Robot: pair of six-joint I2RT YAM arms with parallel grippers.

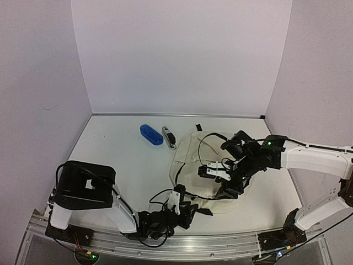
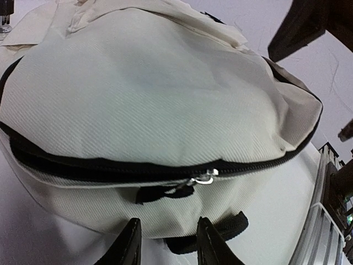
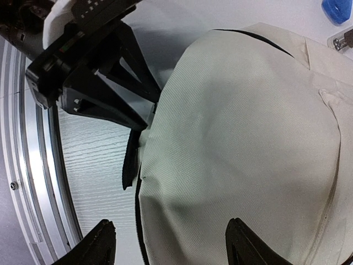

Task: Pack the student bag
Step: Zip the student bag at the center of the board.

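Observation:
The student bag (image 1: 201, 165) is a cream-beige backpack that lies flat on the table to the right of centre, with its black zipper line partly open along the near edge. In the left wrist view the bag (image 2: 154, 94) fills the frame, and its silver zipper pull (image 2: 205, 178) and black pull tab (image 2: 164, 193) sit just ahead of my fingers. My left gripper (image 2: 168, 243) is open at the bag's near edge, beside a black strap loop (image 2: 226, 229). It also shows in the top view (image 1: 193, 211). My right gripper (image 3: 171, 245) is open wide just above the bag's top panel (image 3: 248, 138). It shows in the top view too (image 1: 227, 192).
A blue oblong case (image 1: 150, 134) and a small grey and black item (image 1: 169, 138) lie on the table behind the bag to the left. The aluminium rail (image 1: 182, 243) runs along the near table edge. White walls close in the back and both sides.

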